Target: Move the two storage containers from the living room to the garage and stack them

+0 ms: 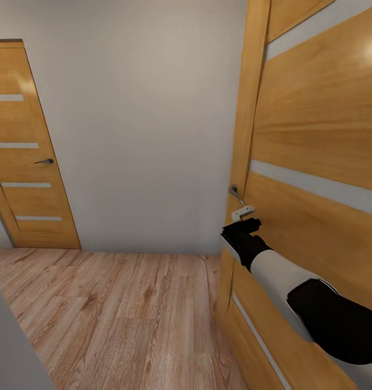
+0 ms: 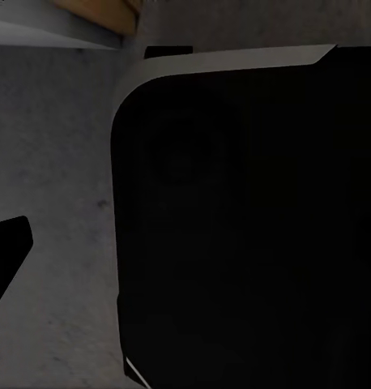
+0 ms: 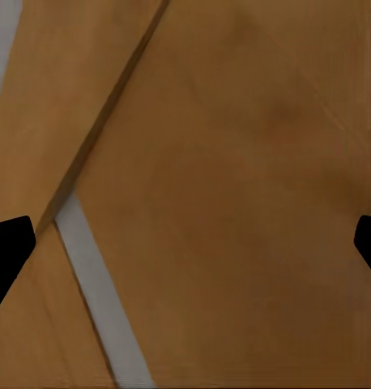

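Observation:
The two storage containers are out of view. My right arm reaches forward to an orange-wood door (image 1: 315, 135) with pale horizontal slits, close on the right. My right gripper (image 1: 244, 222) is just below the door's metal handle (image 1: 235, 194), and I cannot tell whether it touches it. In the right wrist view the right gripper (image 3: 185, 247) is open, its black fingertips (image 3: 7, 247) wide apart against the door panel. In the left wrist view one black fingertip (image 2: 7, 251) of the left gripper sits at the picture's edge, over a rough grey surface (image 2: 64, 203), with nothing held.
A second orange-wood door (image 1: 28, 162) with a handle (image 1: 45, 161) stands shut at the left. A plain white wall (image 1: 148, 135) lies ahead, with light wood planks (image 1: 126, 314) underfoot. A grey wall corner (image 1: 12, 346) is close at lower left. A dark rounded robot part (image 2: 250, 227) looms in the left wrist view.

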Tool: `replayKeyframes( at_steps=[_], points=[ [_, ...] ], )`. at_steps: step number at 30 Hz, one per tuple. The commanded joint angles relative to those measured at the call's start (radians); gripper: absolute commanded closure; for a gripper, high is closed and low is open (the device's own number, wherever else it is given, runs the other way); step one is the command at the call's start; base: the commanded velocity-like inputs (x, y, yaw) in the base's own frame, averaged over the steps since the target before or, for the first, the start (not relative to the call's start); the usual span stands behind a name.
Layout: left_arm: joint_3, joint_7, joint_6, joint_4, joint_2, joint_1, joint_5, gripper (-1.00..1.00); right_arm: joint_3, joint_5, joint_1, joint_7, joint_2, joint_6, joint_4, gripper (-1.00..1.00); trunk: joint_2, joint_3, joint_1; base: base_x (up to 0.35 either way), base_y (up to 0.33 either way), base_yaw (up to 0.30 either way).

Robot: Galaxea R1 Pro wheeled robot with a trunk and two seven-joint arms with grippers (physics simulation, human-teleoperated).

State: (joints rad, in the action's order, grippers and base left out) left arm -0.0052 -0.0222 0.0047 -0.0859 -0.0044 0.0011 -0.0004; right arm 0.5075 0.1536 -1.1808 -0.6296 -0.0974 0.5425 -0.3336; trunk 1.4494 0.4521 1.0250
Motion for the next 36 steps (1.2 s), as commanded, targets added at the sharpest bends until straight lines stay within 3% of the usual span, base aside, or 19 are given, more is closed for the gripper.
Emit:
replayKeyframes(
  at_steps=[1, 9, 20, 27, 36],
  points=[
    [0.000, -0.002, 0.001, -0.002, 0.000, 0.000, 0.000, -1.00, 0.006, -0.005, -0.008, -0.010, 0.014, 0.016, 0.002, -1.00, 0.001, 0.001, 0.000, 0.000, 0.000, 0.000],
    [0.000, -0.002, 0.000, -0.003, 0.000, 0.000, 0.000, -1.00, 0.005, -0.004, -0.037, -0.010, 0.067, 0.004, 0.041, -1.00, 0.001, 0.001, 0.000, 0.000, 0.000, 0.000],
    [-0.001, -0.002, 0.001, -0.003, 0.000, 0.000, -0.001, -1.00, 0.005, -0.002, -0.052, -0.010, 0.105, 0.002, 0.044, -1.00, 0.001, 0.001, 0.000, 0.000, 0.000, 0.000],
    [-0.001, -0.002, 0.000, -0.003, 0.000, 0.000, 0.000, -1.00, 0.003, 0.000, -0.055, -0.010, 0.159, 0.002, 0.044, -1.00, 0.001, 0.001, 0.000, 0.000, 0.000, 0.000],
    [0.000, -0.002, 0.000, -0.011, 0.001, 0.000, -0.001, -1.00, 0.003, 0.000, -0.055, -0.010, 0.186, 0.001, 0.044, -1.00, 0.001, 0.001, 0.000, 0.000, 0.000, 0.000]
  ],
)
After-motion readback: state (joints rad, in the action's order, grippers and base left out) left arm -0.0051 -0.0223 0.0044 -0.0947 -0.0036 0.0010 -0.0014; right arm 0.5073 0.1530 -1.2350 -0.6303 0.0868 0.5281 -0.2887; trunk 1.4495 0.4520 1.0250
